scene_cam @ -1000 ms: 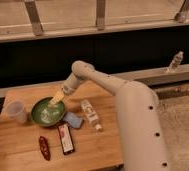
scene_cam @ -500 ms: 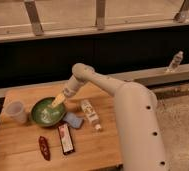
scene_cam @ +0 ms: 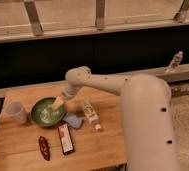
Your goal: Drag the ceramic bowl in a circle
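The bowl (scene_cam: 42, 115) is sitting on the left half of the wooden counter (scene_cam: 105, 145), toward its back edge. It is showing as a round, shallow dish with a green glaze, a darker green rim running all the way round, and a paler, whitish, speckled patch spreading over its inside bottom. It is standing upright and is clearly wider than the cup (scene_cam: 15, 112), a small translucent one standing just to its left, near it but apart from it. The white arm (scene_cam: 105, 82) is reaching in from the right, bending at a joint behind the bowl and slanting down to the left. The gripper (scene_cam: 57, 103) is pointing down into the bowl's upper right part, just inside the rim, with its pale fingers spread wide and gripping nothing; whether the tips are pressing on the glaze cannot be told. A blue pad (scene_cam: 73, 120) is lying just beside the bowl's lower right edge, seeming to touch it. A bottle (scene_cam: 90, 114) is lying on its side to the right of the pad. A white and pink object with a black edge is lying in front of the bowl, and a red wrapper (scene_cam: 44, 148) is lying to the left of it, near the counter's front edge.
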You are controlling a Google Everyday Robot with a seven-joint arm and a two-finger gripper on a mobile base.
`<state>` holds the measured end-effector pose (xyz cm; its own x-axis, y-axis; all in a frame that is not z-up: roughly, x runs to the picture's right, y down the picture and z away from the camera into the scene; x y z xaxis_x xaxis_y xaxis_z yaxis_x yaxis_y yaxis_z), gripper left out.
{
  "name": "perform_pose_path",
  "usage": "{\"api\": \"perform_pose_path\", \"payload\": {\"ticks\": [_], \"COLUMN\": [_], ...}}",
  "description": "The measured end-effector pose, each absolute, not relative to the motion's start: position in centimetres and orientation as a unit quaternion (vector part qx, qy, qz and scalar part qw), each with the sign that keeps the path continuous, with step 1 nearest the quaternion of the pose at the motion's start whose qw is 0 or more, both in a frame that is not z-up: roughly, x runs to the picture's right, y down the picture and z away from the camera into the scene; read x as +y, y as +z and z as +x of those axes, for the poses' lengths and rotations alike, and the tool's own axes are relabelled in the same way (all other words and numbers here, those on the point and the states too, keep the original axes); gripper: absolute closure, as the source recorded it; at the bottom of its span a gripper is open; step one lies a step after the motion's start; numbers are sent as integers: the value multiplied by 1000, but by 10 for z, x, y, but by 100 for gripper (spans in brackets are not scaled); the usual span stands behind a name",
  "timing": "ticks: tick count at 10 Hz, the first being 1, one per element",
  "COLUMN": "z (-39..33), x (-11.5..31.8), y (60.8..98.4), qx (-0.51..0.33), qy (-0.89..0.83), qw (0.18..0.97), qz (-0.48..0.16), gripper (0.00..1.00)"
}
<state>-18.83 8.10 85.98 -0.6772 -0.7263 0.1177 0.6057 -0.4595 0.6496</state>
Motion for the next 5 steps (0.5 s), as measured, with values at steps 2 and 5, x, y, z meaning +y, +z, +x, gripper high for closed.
{"api": "perform_pose_path", "payload": {"ticks": [2,5], "z": [-190,-185], "x": [79,84], "y": [855,873], "qx": [-293,-320], "qy": [-868,-856], "qw": [395,397], "qz": [69,84], "gripper": [20,20]}}
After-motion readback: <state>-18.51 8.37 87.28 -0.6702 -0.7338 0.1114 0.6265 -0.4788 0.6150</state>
